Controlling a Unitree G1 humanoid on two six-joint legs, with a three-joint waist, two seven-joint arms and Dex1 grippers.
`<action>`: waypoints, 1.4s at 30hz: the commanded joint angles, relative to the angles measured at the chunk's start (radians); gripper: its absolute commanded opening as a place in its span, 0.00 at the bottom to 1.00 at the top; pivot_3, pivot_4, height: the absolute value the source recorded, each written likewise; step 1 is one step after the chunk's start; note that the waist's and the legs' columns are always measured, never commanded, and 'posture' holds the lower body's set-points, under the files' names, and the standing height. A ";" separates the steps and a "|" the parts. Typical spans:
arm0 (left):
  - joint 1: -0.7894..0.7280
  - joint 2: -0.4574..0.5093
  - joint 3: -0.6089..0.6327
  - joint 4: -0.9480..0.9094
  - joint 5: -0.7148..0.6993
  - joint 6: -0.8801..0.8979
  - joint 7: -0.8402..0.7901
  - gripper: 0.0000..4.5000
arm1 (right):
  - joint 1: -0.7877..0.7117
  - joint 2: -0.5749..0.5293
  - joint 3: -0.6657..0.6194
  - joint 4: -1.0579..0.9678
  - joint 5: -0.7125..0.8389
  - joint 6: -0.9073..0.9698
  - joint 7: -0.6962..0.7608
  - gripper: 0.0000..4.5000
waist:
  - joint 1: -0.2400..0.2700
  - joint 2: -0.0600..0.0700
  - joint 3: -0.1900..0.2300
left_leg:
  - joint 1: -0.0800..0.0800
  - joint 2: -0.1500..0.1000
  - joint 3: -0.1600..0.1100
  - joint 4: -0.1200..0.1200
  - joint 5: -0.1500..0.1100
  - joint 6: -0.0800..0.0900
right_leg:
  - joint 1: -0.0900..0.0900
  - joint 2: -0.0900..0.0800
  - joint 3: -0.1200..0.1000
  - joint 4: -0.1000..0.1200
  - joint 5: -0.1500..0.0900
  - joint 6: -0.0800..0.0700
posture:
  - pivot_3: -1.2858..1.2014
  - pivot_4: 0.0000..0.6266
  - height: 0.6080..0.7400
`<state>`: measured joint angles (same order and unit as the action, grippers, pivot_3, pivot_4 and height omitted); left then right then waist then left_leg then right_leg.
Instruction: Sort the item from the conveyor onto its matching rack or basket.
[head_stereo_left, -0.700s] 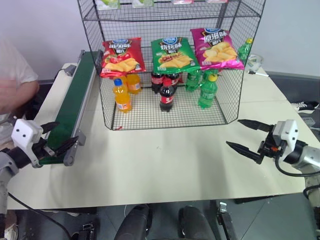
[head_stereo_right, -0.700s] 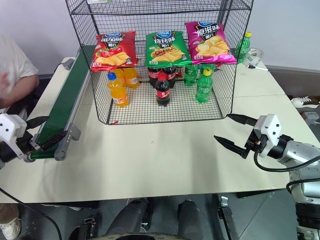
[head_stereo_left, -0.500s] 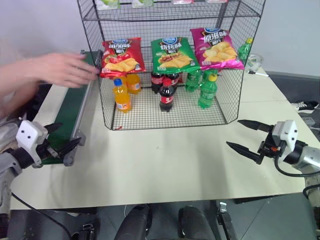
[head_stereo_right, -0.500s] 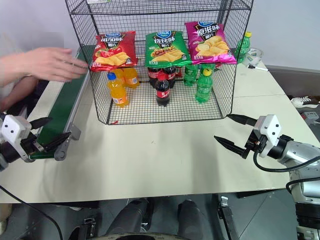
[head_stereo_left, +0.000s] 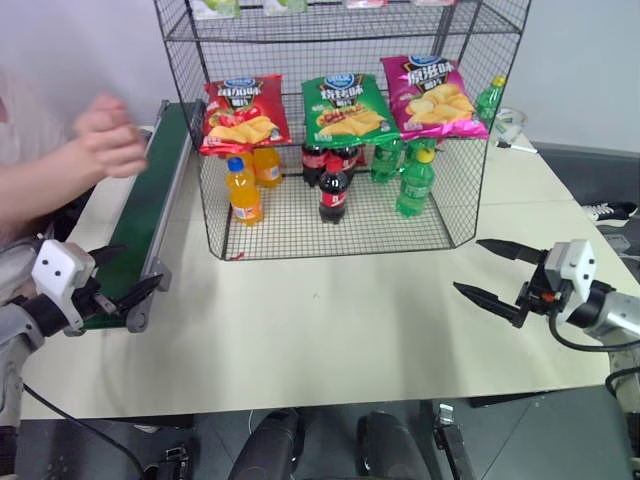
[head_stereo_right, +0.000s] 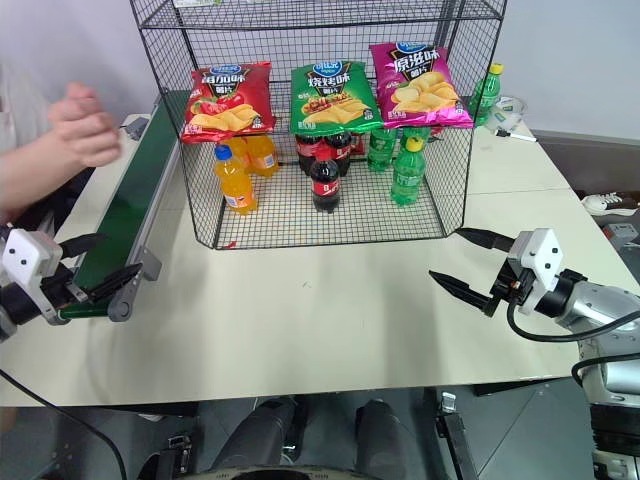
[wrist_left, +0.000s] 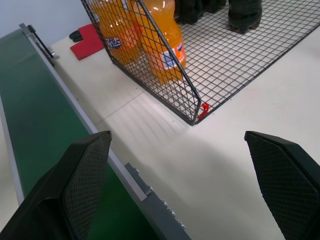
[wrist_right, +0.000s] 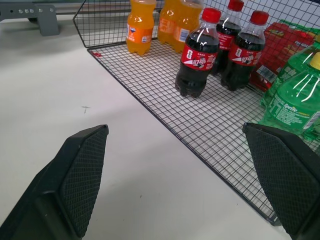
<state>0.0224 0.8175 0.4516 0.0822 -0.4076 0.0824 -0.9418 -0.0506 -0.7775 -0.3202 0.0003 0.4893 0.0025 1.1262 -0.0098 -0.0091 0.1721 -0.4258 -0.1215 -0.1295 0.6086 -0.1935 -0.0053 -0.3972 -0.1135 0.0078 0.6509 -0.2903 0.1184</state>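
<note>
Your left gripper (head_stereo_left: 113, 273) hangs wide open and empty over the conveyor's (head_stereo_left: 150, 200) near end. Right gripper (head_stereo_left: 495, 270) is likewise spread, empty, above the table (head_stereo_left: 330, 320). Red bag (head_stereo_left: 243, 113) lies on the rack's (head_stereo_left: 340, 130) shelf.

Each arm ends in a white boxy wrist block with small dark dots. The left gripper (head_stereo_left: 122, 272) and right gripper (head_stereo_left: 492, 273) have long black pointed fingers with cross-hatched inner pads (wrist_left: 82, 185). Black cables run along silver-grey forearms.
</note>
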 joint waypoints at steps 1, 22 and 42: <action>-0.022 -0.003 0.030 0.001 -0.023 0.000 0.014 0.99 | -0.029 0.003 -0.001 0.000 -0.002 -0.022 0.002 1.00 | 0.000 0.000 0.000 | 0.000 0.000 0.000 0.000 0.000 0.000 | 0.000 0.000 0.000 0.000 0.000 0.000 | 0.52 0.24 1.00; -0.026 -0.023 0.022 -0.007 -0.046 0.027 0.024 0.99 | -0.060 0.002 0.004 0.021 -0.013 -0.031 0.012 1.00 | 0.000 0.000 0.000 | 0.000 0.000 0.000 -0.001 0.000 0.000 | 0.000 0.000 0.000 -0.001 0.000 0.000 | 0.52 0.24 1.00; 0.007 -0.051 0.032 -0.045 -0.042 -0.039 0.031 0.99 | -0.064 0.027 0.056 -0.081 0.066 0.083 0.027 1.00 | 0.000 0.000 0.000 | 0.000 0.000 0.000 -0.001 0.000 0.000 | 0.000 0.000 0.000 -0.001 0.000 0.000 | 0.52 0.24 1.00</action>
<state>0.0371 0.7631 0.4555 0.0568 -0.4602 0.0802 -0.9213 -0.1194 -0.7604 -0.2659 -0.0221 0.5167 0.0565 1.1557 -0.0097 -0.0090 0.1724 -0.4259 -0.1214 -0.1297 0.6074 -0.1935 -0.0053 -0.3974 -0.1135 0.0077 0.6495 -0.2902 0.1185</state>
